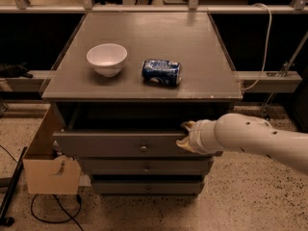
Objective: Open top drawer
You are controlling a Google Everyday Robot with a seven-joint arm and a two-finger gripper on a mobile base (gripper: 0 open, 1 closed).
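A robot's white arm reaches in from the right, its pincer (186, 134) set against the right end of the top drawer (106, 144), at the upper edge of the front and well to the side of the small round knob (143, 148). The pincer is slightly spread. The drawer, directly under the desk (154, 32) top, stands partly out, a dark gap showing behind its front, while the 2 lower drawers (144, 166) sit flush. Working the edge rather than the knob probably gives the arm a broader hold for a straight outward pull, though the off-centre contact could skew the drawer on its runners. On the desk, a white bowl (107, 57) and a blue can (161, 71) lying on its side sit near each other but apart, clear of the front edge. A cardboard box (50, 172) rests on the floor, left of the drawers.
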